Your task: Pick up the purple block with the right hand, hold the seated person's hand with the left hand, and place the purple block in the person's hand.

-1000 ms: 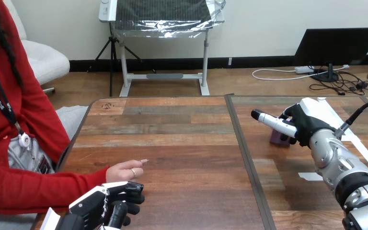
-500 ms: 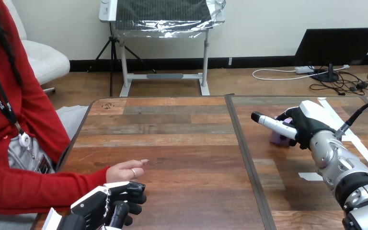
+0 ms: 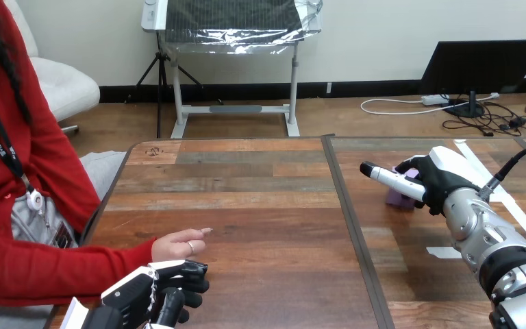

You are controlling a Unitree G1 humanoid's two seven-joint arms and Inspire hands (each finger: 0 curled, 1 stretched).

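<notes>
The purple block (image 3: 398,197) sits on the right half of the wooden table (image 3: 260,205), partly hidden by my right hand (image 3: 438,179). That hand is opening around it: the thumb (image 3: 383,177) lies straight across its near face and the fingers curl over its far side. The person's hand (image 3: 177,243) rests on the table at the lower left, fingers pointing right. My left hand (image 3: 152,296) lies just below it with fingers curled, close to it but not round it.
A dark seam (image 3: 353,233) runs front to back between the two table halves. White tape strips (image 3: 445,252) lie on the right half near my right forearm. The person's red sleeve (image 3: 48,271) lies along the table's left edge.
My right hand has turned slightly at the block, its thumb now lower across the block's face. The left hand and the person's hand have stayed put.
</notes>
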